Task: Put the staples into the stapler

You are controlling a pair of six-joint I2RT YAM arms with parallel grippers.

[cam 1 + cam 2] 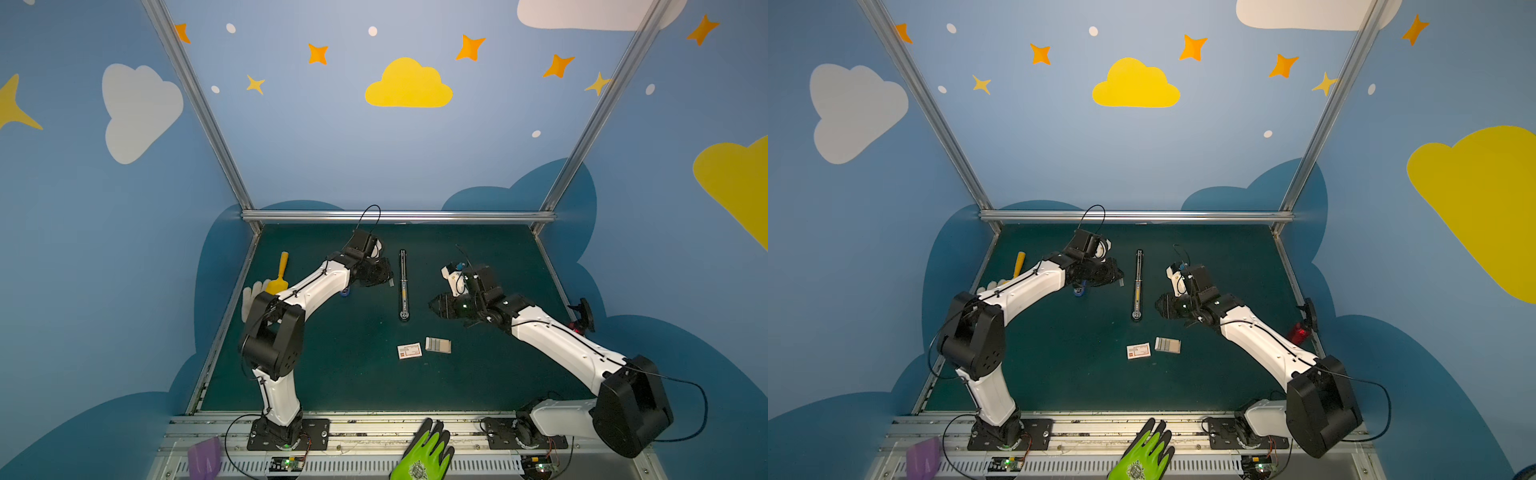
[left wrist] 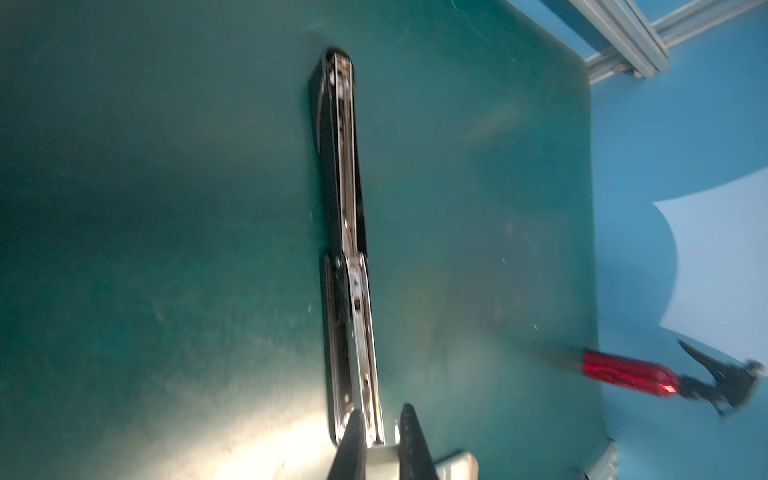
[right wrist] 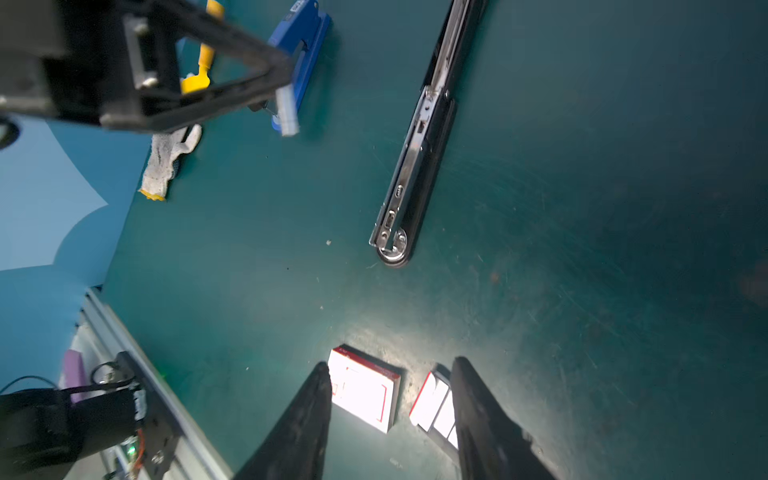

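Staple strip (image 3: 287,112), short and pale, pinched in the all-but-closed left pincer (image 2: 380,434), clear of the bench (image 1: 332,374) and just left of the stapler (image 1: 403,286) in both top views. Stapler unfolded flat mid-bench, bright metal channel (image 2: 357,332) facing up, nothing visibly loaded yet. More staples (image 1: 438,345) rowed in a small pale tray nearer the front edge, just beside a white box (image 1: 409,350) with a red mark. Right pincer (image 3: 390,365) hovering above that pair, jaws apart, empty. Further out: blue tool (image 3: 301,50), yellow scoop (image 1: 277,286) and white glove (image 1: 250,296) at left, red-handled tool (image 2: 623,372) at right, green glove (image 1: 426,453) on the front rail.

Judged step: seating the strip in the channel. To do it well: turn the strip parallel to the channel, legs down, before lowering. Come straight down over the rail rather than sliding in from the side. Let go only after seating both ends inside the walls. Worth steadying the stapler base with the free pincer against skidding under a sideways nudge. Risk to watch: snapping or tipping a brittle strip through a crooked squeeze. Leg direction too small to tell here.
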